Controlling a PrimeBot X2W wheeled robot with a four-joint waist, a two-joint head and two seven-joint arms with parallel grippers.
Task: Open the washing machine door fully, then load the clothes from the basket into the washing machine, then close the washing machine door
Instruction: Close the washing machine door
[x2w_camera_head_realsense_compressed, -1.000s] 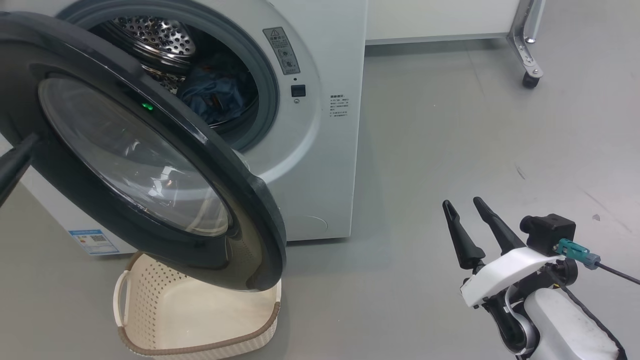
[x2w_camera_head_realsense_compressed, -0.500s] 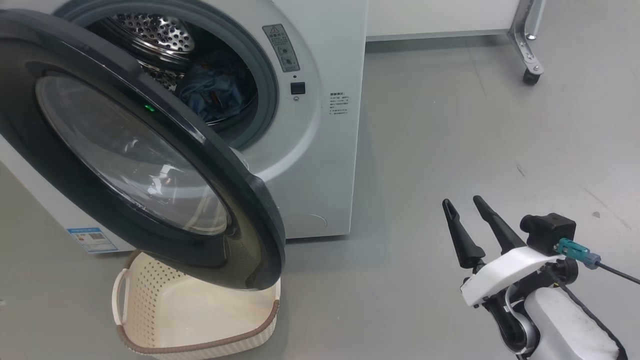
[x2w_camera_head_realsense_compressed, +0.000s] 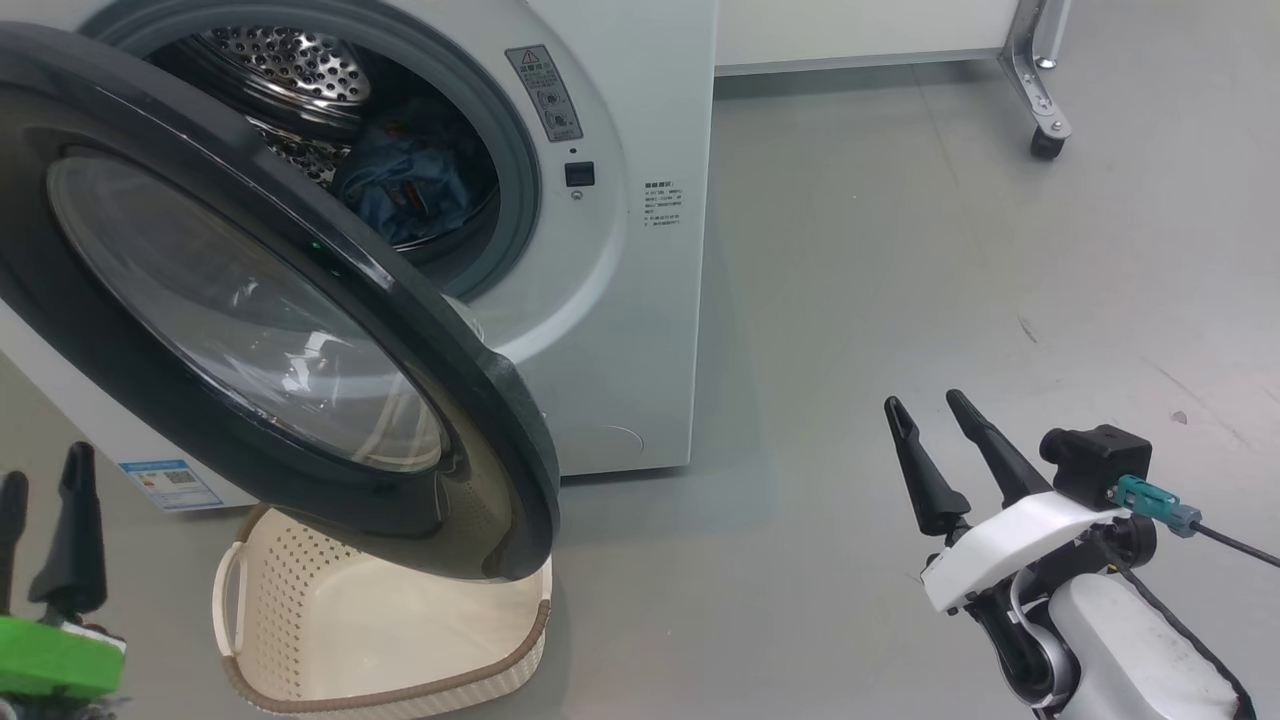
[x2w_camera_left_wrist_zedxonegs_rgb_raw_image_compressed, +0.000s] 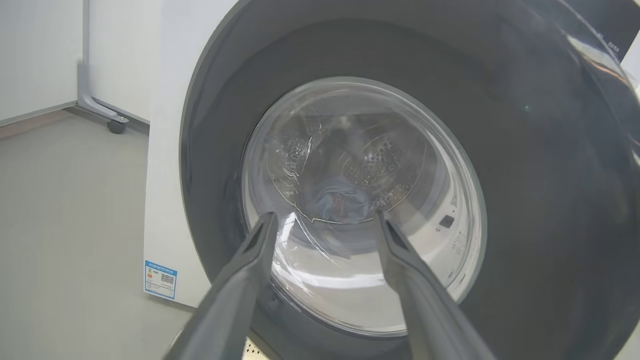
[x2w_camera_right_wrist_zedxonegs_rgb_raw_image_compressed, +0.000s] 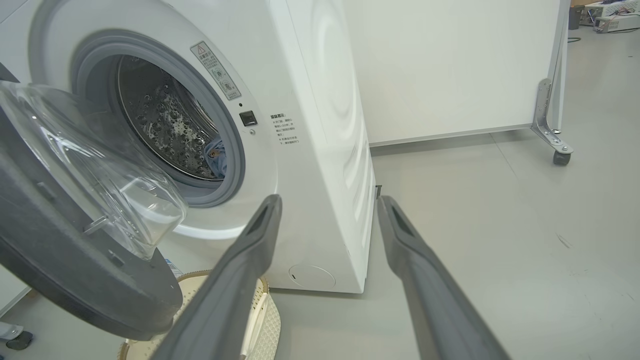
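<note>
1. Clothes (x2w_camera_head_realsense_compressed: 400, 185) lie bunched in the drum (x2w_camera_head_realsense_compressed: 290, 70) of the one washing machine (x2w_camera_head_realsense_compressed: 620, 300), so loading looks done; one blue bundle shows, and its pieces cannot be counted
2. One washing machine door (x2w_camera_head_realsense_compressed: 250, 300) hangs partly open above the one basket (x2w_camera_head_realsense_compressed: 290, 600), whose visible inside holds nothing
3. Left pincer (x2w_camera_head_realsense_compressed: 45, 468) is spread wide and empty, facing the door's outer glass (x2w_camera_left_wrist_zedxonegs_rgb_raw_image_compressed: 360, 125), likely placed to push it shut
4. Right pincer (x2w_camera_head_realsense_compressed: 923, 402), also wide and empty, hovers over the floor (x2w_camera_head_realsense_compressed: 900, 250) well apart from the washer, probably to stay clear of the door's swing; two pincers in all
</note>
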